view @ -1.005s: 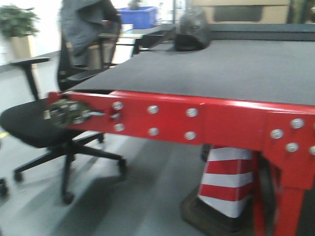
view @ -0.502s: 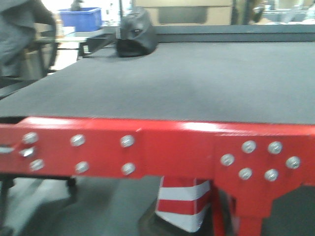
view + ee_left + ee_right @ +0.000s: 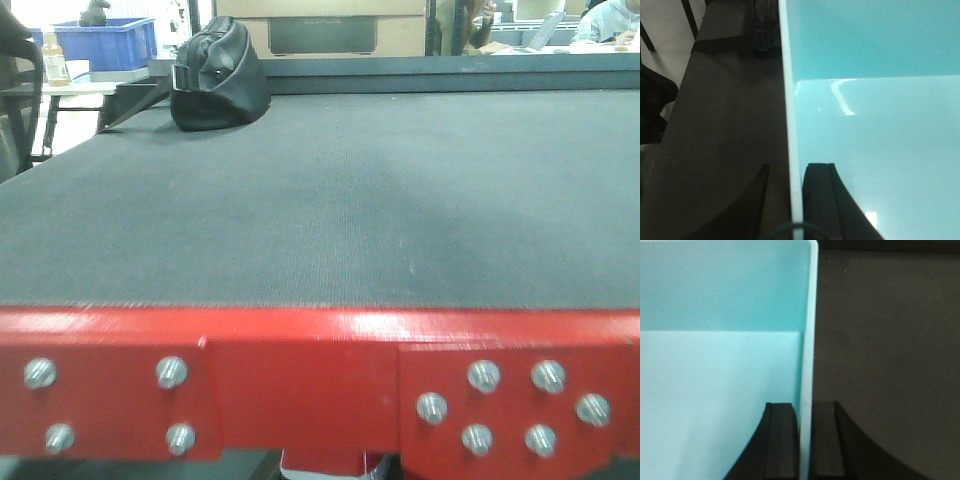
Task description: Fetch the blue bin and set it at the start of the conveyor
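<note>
1 blue bin (image 3: 875, 150), gripped by 2 end effectors. The left end effector (image 3: 792, 205) & right end effector (image 3: 805, 440) each clamp a side wall, 1 finger inside, 1 outside. Dark belt (image 3: 350, 200) shows just beside both walls. Red frame (image 3: 300, 370) has 10 bolts (image 3: 483, 375). 1 black bag (image 3: 215, 75) sits at the belt's far end, 1 dark blue crate (image 3: 105, 42) beyond.

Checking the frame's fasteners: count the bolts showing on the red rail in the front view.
10 bolts on the red rail: four at left, six clustered at right. More may sit beyond the picture's edges.
</note>
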Tool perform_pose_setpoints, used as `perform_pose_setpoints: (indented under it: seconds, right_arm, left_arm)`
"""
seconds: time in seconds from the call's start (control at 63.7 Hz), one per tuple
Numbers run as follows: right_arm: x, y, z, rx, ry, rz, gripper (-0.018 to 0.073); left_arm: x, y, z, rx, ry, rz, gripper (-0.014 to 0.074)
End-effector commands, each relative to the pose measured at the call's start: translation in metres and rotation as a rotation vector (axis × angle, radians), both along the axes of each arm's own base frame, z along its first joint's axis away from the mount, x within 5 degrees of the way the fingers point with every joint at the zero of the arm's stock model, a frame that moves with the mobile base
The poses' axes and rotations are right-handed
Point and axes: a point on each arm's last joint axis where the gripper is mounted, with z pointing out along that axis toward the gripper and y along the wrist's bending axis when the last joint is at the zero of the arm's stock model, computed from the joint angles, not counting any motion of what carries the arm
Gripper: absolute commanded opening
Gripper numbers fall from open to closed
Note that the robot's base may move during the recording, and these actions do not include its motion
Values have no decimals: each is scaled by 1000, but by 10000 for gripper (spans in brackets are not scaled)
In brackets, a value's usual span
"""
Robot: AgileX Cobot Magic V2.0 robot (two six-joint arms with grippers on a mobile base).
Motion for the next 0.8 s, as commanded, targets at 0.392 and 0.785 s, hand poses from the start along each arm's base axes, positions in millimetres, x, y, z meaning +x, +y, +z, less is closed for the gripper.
perform_pose_setpoints:
  seconds: [0.392,0.785]
  right_arm:
    - [-3,-1,11,8,-75,14,-153]
    - [-4,0,9,20,-46,18,-153]
  left_arm:
    - [-3,0,9,-10,-57,-17,-111]
    - [-3,0,9,-10,-57,-17,-111]
